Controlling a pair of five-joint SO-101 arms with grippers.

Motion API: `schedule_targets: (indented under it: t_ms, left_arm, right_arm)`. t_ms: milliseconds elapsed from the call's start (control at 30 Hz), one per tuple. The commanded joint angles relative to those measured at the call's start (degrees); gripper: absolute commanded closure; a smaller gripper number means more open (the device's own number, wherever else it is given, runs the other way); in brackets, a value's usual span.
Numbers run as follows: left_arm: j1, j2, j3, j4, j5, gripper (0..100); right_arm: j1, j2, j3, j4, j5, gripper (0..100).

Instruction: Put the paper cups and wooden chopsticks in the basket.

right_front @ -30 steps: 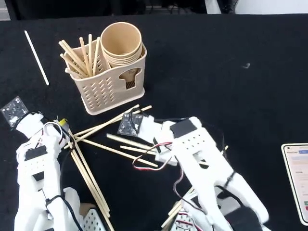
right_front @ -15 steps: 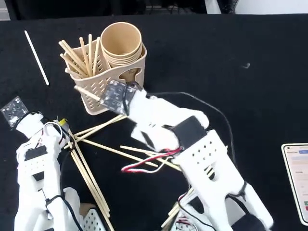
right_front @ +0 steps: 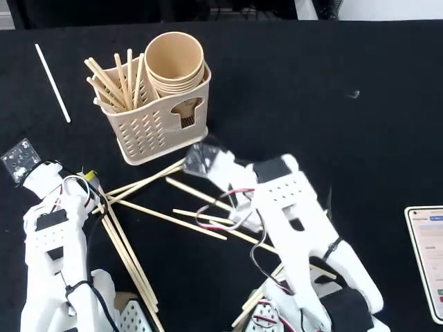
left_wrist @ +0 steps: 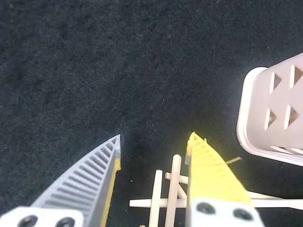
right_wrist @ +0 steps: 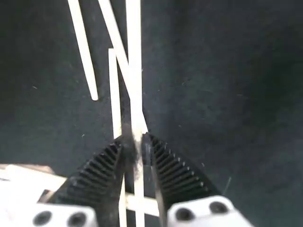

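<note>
Clamping one wooden chopstick (right_wrist: 133, 28), the right gripper (right_wrist: 136, 139) sits just beside the basket (right_front: 156, 128); left gripper (left_wrist: 154, 137), jaws apart, hovers over loose chopsticks (left_wrist: 174, 184) near it

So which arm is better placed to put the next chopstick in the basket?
Right, probably. The right hand is shut on a chopstick and sits near the basket. The left hand is open and holds nothing.

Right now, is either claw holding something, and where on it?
The right gripper pinches one chopstick partway along its length. The left gripper is open, holding nothing.
</note>
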Motion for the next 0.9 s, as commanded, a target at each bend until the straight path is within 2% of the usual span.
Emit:
schedule_targets:
  t_ms: [0,100,500,800,867]
  left_arm:
    - [-0.6,-1.1,-0.8,-0.9,0.1,77]
    - [-0.6,-1.1,-0.7,-0.9,0.1,77]
    - [-0.6,-1.1,-0.7,-0.9,0.1,77]
    - [-0.6,-1.1,-0.7,-0.9,0.1,77]
    - [-0.6,-1.1,-0.7,-0.9,0.1,77]
  right_arm:
    - [2.6,-0.1,6.7,-9.1,2.3,90.2]
    - [2.2,-0.1,10.1,-11.8,2.4,79.8]
    - [2.3,1.0,13.2,-21.4,3.2,82.4]
    - [2.3,13.1,5.1,-18.5,4.7,82.7]
    - [2.3,14.1,4.4,-18.3,4.8,87.3]
